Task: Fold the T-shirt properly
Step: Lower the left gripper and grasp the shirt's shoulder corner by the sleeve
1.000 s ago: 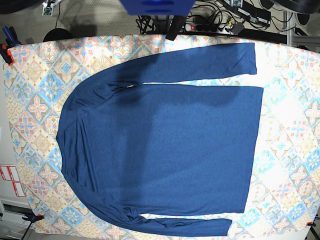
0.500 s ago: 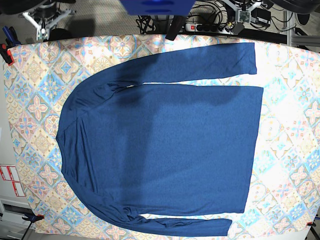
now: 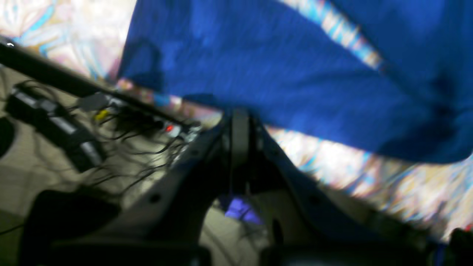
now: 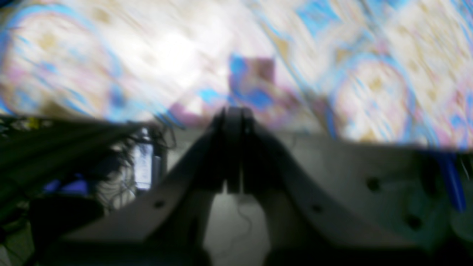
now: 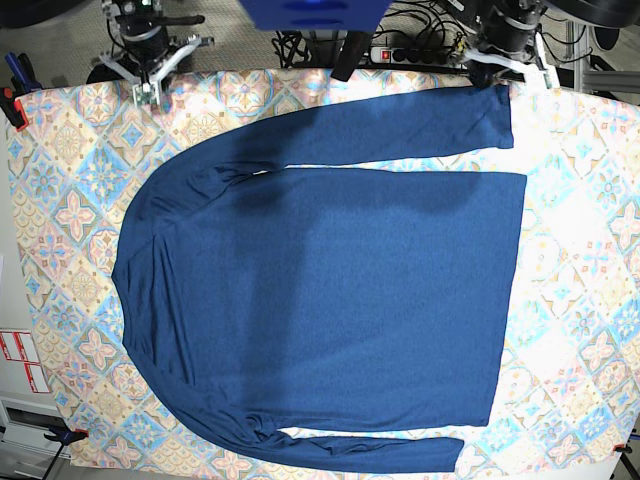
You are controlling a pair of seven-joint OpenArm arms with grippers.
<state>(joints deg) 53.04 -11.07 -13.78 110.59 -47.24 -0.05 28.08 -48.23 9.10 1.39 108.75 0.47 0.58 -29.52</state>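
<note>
The bench [image 5: 590,290] under its pastel tiled tablecloth [image 5: 70,200] carries the T-shirt [image 5: 340,290], which lies spread flat across the middle, neckline toward the base view's left, hem toward its right, 1 sleeve along the far edge and 1 along the near edge. It sits exactly as it did a second ago, not a crease shifted. What has changed is me: a second ago both of my arms were barely in sight at the far edge, and now both have come in over that edge. My left tool [image 5: 490,78] hangs just above the cuff of the far sleeve, and my right tool [image 5: 150,85] is over bare cloth near the far corner, well apart from the shoulder. Both tools have their fingers pressed together and hold nothing. I judge this as the very start: no fold made, and the approach to the far sleeve only beginning, so I would need to part the fingers before taking any fabric. The wrist views are smeared by motion. In the left one my closed left tool [image 3: 240,122] points at the sleeve's edge, but I cannot tell whether it touches. In the right one my right tool [image 4: 233,122] faces only patterned cloth. The near sleeve's cuff end is fully inside the base view's frame, and cables [image 5: 420,45] behind the bench are hard to make out.
</note>
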